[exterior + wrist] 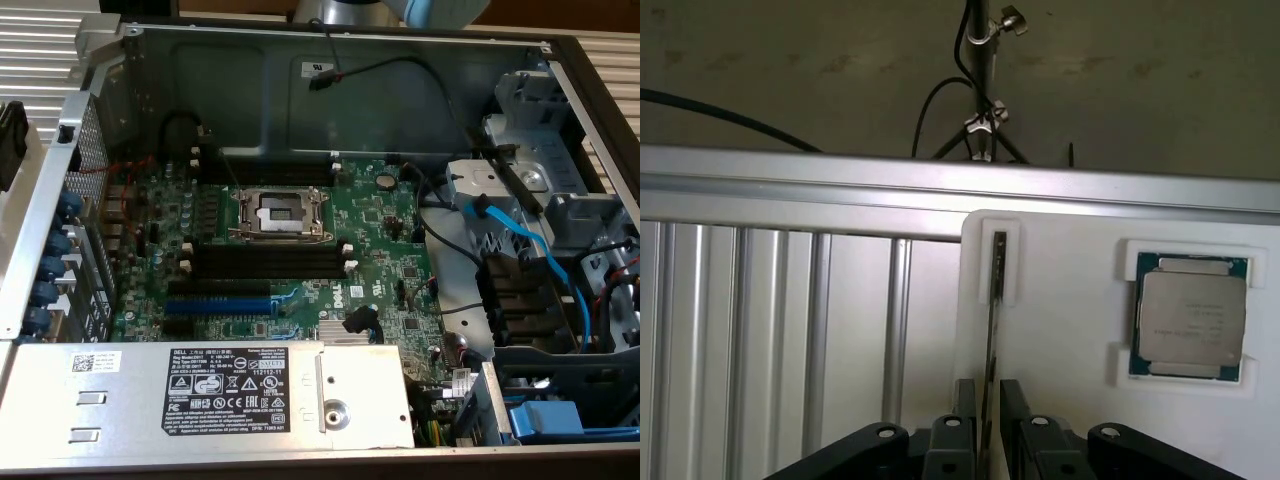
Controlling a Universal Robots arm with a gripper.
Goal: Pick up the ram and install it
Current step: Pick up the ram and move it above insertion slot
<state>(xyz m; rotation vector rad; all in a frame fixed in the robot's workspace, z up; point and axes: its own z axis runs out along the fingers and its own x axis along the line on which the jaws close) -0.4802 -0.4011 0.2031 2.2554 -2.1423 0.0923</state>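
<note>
Nearest the exterior camera lies the silver power supply [140,400] with its black label, along the near edge of the open computer case [250,90]. Beyond it the green motherboard [400,260] lies flat on the case floor, with the empty CPU socket [280,212] near its middle. A pair of black memory slots [268,262] with white end clips lies just on the near side of the socket, all unfilled, and the blue expansion slot [218,305] is nearer still. Blue cables [520,240] run over the drive bays at the case's edge on the exterior view's right. A bit of the arm [440,10] shows past the case's far wall. The wrist view takes in a different spot: a white tray [1070,300] resting on a ribbed aluminium surface [760,320], up against an aluminium rail [840,185]. The ram [991,330] stands on edge in this tray and is seen edge-on as a thin dark strip, so its faces cannot be made out. Its far end sits in a raised white block [998,260] at the tray's rail-side edge. A processor [1191,316] lies flat in a recess of the tray, well apart from the ram. The gripper [987,395] has its jaws spread, one black finger on each side of the ram's near end. They stand just beside it without clamping it.
</note>
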